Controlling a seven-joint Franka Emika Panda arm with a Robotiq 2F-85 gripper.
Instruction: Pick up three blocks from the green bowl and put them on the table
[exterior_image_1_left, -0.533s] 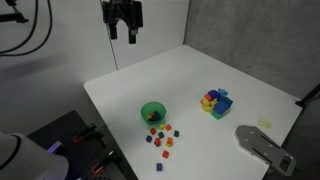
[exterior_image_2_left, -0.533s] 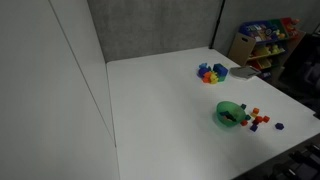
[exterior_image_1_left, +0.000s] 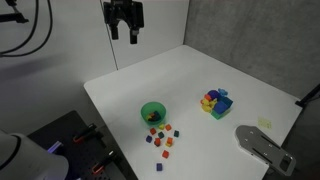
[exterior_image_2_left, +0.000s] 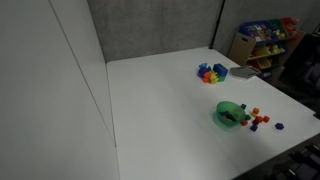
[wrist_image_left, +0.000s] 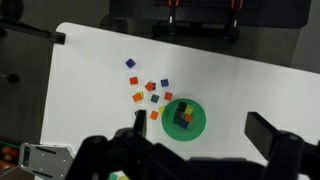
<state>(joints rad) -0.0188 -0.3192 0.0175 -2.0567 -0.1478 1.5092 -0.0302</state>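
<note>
White table (exterior_image_1_left: 200, 70), nothing has moved.
My gripper (exterior_image_1_left: 123, 36) still hangs high, jaws spread and empty; several blocks (exterior_image_1_left: 163, 138) already lie beside the green bowl (exterior_image_1_left: 153, 113), some remain inside.

**Item count, by kind**

Gripper (exterior_image_1_left: 123, 35): 1, two fingers.
Table (wrist_image_left: 250, 80): 1, well below the gripper.
Green bowl (wrist_image_left: 198, 118): 1. In the wrist view it lies between the two fingers' lines.
Blocks (wrist_image_left: 150, 86): about 11 loose on the table, all just beyond the bowl on the side away from the gripper. There are orange, red, purple-blue, yellow and green ones; 1 is too small to call.
Blocks inside the bowl: at least 2, exact number unclear.
Block cluster (exterior_image_1_left: 215, 102): 1, well off to one side of the gripper.
</note>
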